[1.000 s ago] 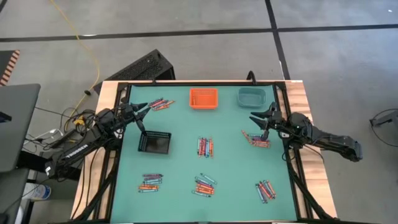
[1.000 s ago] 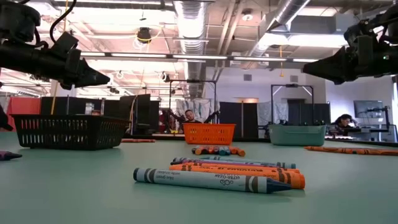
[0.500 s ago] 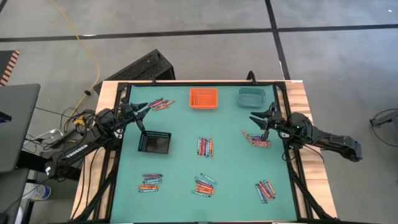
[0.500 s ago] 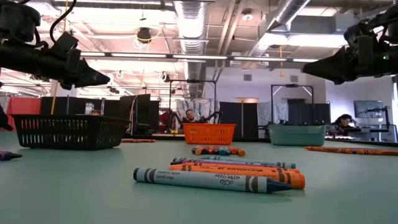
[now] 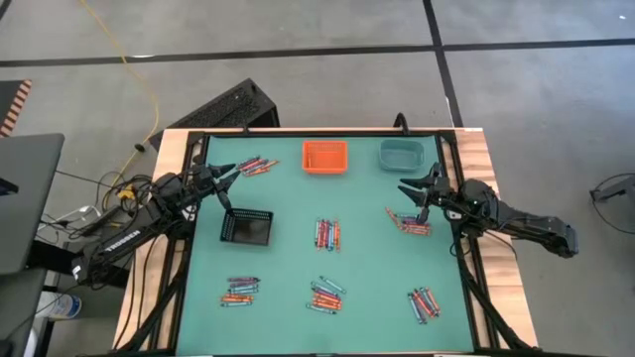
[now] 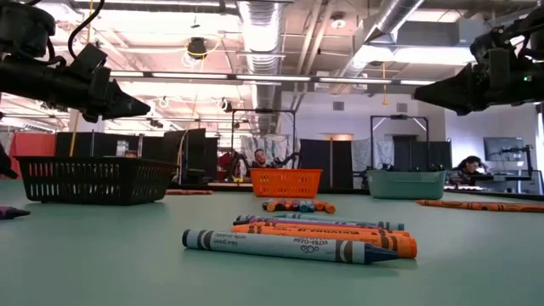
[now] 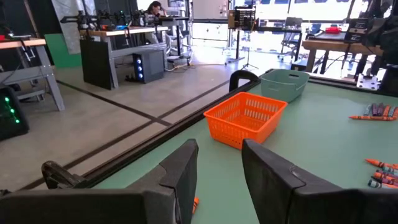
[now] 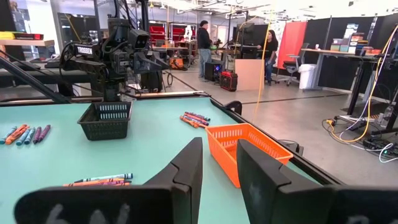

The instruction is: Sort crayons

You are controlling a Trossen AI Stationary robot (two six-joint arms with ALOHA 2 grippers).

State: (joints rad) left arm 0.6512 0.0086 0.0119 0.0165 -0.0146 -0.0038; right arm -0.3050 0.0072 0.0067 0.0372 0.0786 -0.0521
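While nothing is gripped | left gripper (image 5: 226,177) hangs spread beside the black bin (image 5: 247,227), by the far-left crayons (image 5: 255,165) | orange bin (image 5: 324,156) and teal bin (image 5: 402,153) wait at the far edge, likely one per colour | right gripper (image 5: 417,188) spread above the right-hand crayon pile (image 5: 411,224), seemingly poised to pick.

Open green tabletop (image 5: 288,273) lies between scattered crayon clusters (image 5: 327,234), leaving lanes across the middle. A black bin (image 5: 247,227) stands just beside the left claw (image 5: 229,180); an orange bin (image 5: 324,156) and teal bin (image 5: 402,153) line the far edge. The right claw (image 5: 414,191) hovers over crayons near the right edge.
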